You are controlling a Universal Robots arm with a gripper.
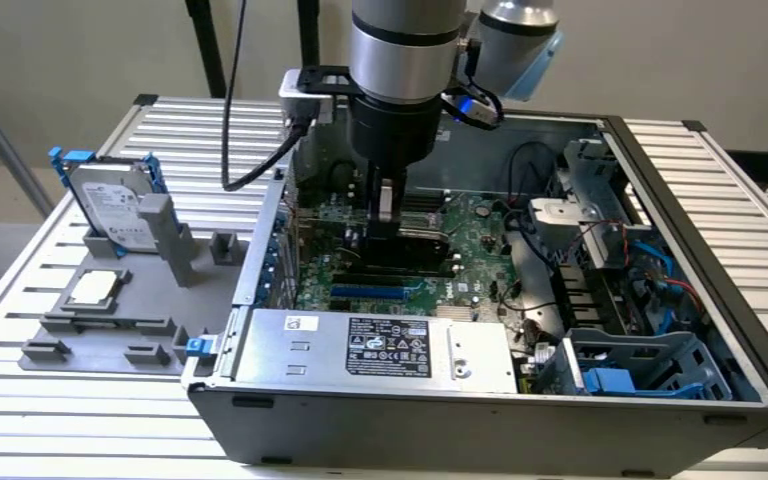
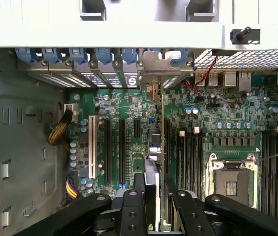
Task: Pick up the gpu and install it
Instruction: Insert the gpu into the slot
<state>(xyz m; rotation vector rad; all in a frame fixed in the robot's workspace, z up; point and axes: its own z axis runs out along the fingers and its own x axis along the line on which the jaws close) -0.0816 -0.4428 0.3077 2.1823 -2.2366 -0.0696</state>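
The gpu [image 2: 161,128] stands on edge inside the computer case [image 1: 491,430], over the slots of the motherboard [image 2: 129,108], its metal bracket [image 2: 157,66] at the case's back wall. We see the gripper [image 2: 156,189] pinching its upper edge between both fingers

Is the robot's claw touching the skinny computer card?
Touching. In the wrist view, the gripper has its fingers pressed on both sides of the gpu, which is seen edge-on, above the motherboard.
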